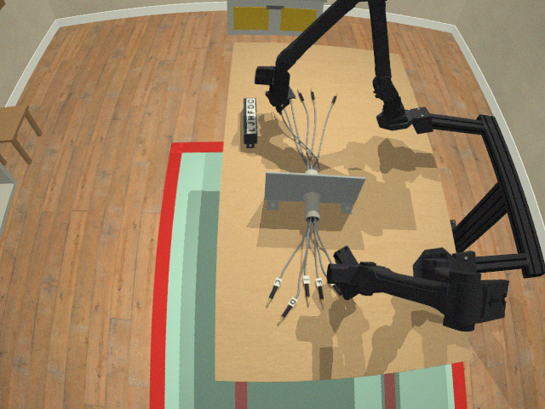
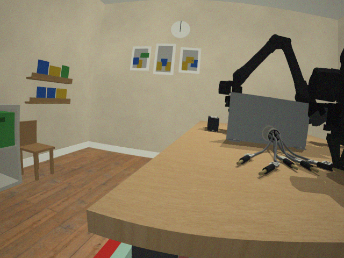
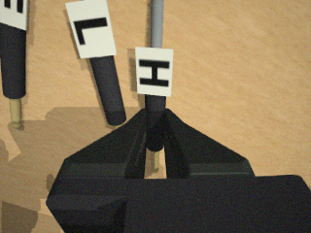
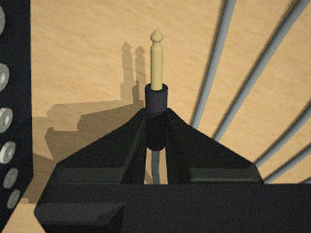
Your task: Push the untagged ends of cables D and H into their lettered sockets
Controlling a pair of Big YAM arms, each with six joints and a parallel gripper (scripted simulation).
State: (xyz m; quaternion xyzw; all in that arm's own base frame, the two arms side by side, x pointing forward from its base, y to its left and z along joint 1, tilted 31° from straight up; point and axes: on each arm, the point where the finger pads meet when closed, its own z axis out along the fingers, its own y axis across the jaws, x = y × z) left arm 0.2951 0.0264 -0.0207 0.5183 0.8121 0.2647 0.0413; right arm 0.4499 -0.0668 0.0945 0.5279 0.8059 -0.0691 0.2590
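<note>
My left gripper [image 3: 155,116] is shut on the plug at cable H's tagged end, low over the table; its white H tag [image 3: 155,72] shows just beyond the fingers. My right gripper [image 4: 155,116] [image 1: 279,108] is shut on an untagged plug, its brass tip [image 4: 155,65] pointing ahead, raised beside the junction box [image 1: 250,139] [image 2: 213,123] [image 4: 17,44]. Which letter this cable has cannot be told. The box's lettered top reads C, D, F, H, J, L; the visible sockets [image 4: 7,152] look empty. Cable D's tagged plug [image 1: 287,310] lies on the near side.
A grey upright panel [image 1: 286,185] [image 2: 250,113] with a conduit [image 1: 312,205] stands between the arms. Other untagged plugs [image 1: 312,95] [image 1: 334,99] lie beyond it. Tagged plugs C [image 1: 273,292], F [image 1: 320,292] and L [image 3: 108,92] lie on the left arm's side.
</note>
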